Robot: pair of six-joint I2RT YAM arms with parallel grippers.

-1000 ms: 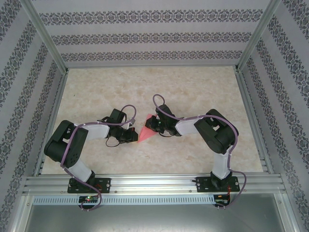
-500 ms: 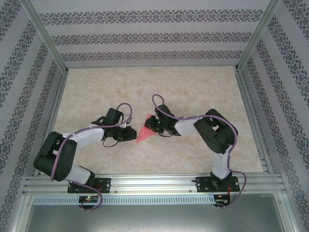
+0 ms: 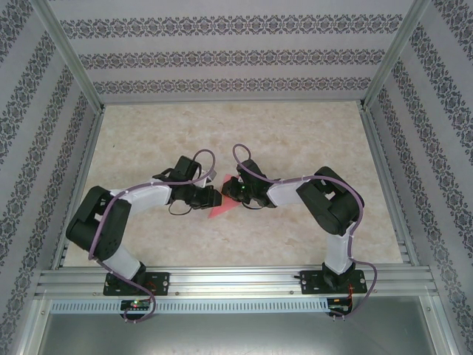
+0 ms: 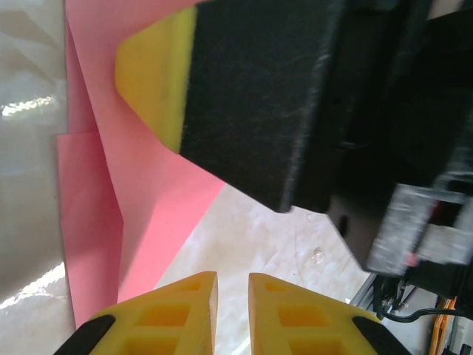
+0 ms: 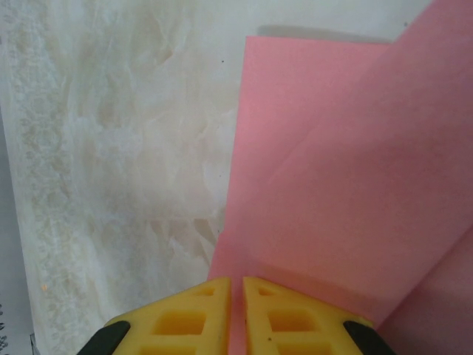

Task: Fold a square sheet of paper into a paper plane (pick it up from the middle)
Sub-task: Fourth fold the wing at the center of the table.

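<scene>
Right gripper [image 5: 236,285] has its jaws pinched nearly together on the square sheet of paper [image 5: 332,185], whose pink edge runs straight down into the slit between the yellow fingertips. Ahead of those tips the sheet spreads forward and to the right in overlapping folded layers on the pale table [image 5: 111,148], with bare surface off to the left. Left gripper [image 4: 233,277] faces it at close range, jaws only a sliver apart and nothing between them. The paper lies just ahead and to the left of its tips, and the other arm's black finger [image 4: 251,103] looms right in front and above. From overhead the two heads almost meet over the sheet, a pink point poking out on the near side. Crowding looks like the main hazard: if the left gripper pushes forward it may knock that finger or shove the loose layers, skewing the crease. The paper is thin, so a sideways pull against the right-hand pinch could tear it or slip it free, and a closing left jaw could catch one layer too many.
</scene>
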